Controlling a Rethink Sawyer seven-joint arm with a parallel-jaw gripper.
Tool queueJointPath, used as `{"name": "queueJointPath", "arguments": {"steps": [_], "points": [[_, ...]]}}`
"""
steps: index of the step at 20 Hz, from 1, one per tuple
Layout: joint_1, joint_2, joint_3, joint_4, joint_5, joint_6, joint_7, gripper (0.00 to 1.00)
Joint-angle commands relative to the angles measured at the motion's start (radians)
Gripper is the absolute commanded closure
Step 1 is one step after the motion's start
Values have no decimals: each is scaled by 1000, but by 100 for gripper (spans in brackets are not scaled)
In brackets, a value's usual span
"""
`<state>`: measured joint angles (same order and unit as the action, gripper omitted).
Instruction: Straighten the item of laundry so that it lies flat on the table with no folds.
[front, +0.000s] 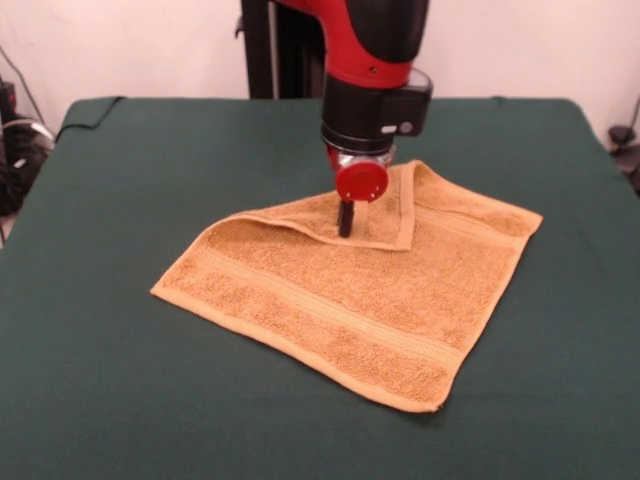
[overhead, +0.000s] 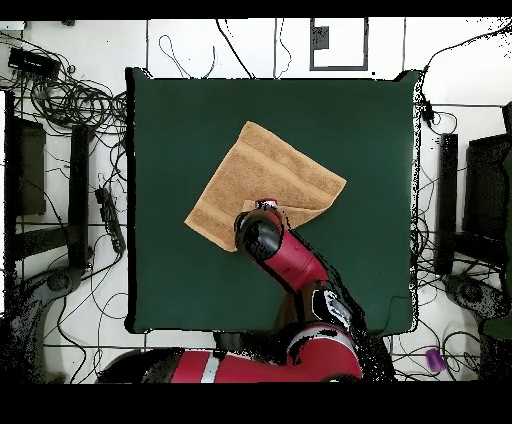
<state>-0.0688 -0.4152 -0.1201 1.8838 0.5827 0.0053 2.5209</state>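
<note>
The orange-tan towel (front: 350, 300) lies in the middle of the dark green table (front: 100, 380). Its far corner is folded forward over itself as a triangular flap (front: 375, 215); the rest lies flat. My gripper (front: 345, 222) comes straight down onto the flap's front edge, its black tips pressed together on the cloth. In the overhead view the towel (overhead: 265, 170) is a diamond on the table (overhead: 170, 280), and the arm's wrist (overhead: 260, 232) covers its corner nearest the robot and hides the gripper.
The table's edges are far from the towel on all sides. Cables and dark equipment (overhead: 70, 150) lie on the floor around the table. The robot's pedestal (front: 272, 50) stands behind the far edge.
</note>
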Motion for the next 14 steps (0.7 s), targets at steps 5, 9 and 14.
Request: {"name": "queueJointPath", "arguments": {"steps": [5,9,14], "points": [[43,105,64,-43,54,42,171,100],[49,87,54,-34,53,60,171,100],[46,20,31,12,29,121,154,100]]}}
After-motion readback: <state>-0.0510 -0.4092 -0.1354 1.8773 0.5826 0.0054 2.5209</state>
